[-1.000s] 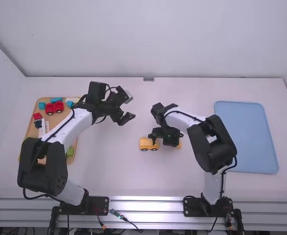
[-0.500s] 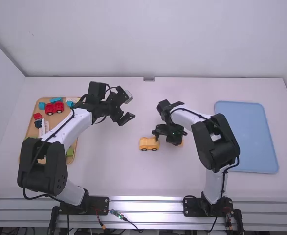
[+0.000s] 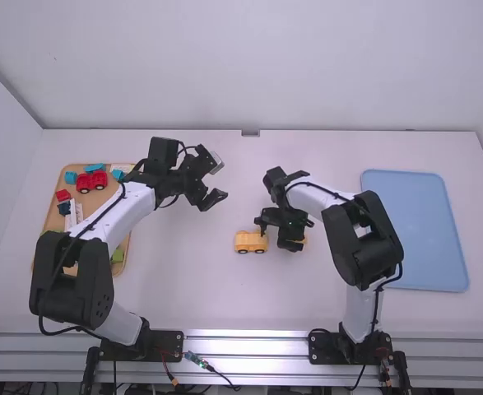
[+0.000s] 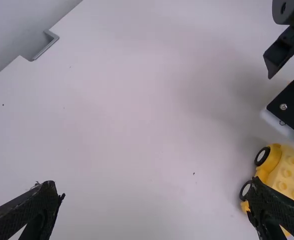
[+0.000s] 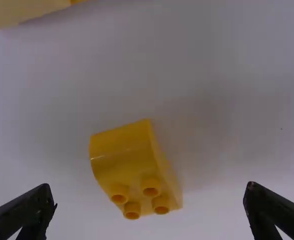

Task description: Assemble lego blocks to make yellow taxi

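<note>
My left gripper (image 3: 216, 183) is open over the table, up and left of the yellow wheeled base (image 3: 251, 241). In the left wrist view its fingers (image 4: 157, 207) stand wide apart, and the studded yellow base (image 4: 289, 175) lies on the table at the right edge. My right gripper (image 3: 290, 245) is low over the table, just right of the base, partly covering a yellow block (image 3: 304, 241). From the right wrist, the open gripper (image 5: 149, 207) has that curved yellow block (image 5: 129, 165), four-studded end down the picture, between its spread fingers, untouched.
A wooden tray (image 3: 53, 197) at the left holds a red wheeled piece (image 3: 91, 181) and several loose blocks, with the left arm partly over it. A blue tray (image 3: 414, 230) lies at the right, beside the right arm.
The right gripper has shifted a little to the right, away from the wheeled base, and its wrist has turned slightly. The left arm and the base keep their places.
</note>
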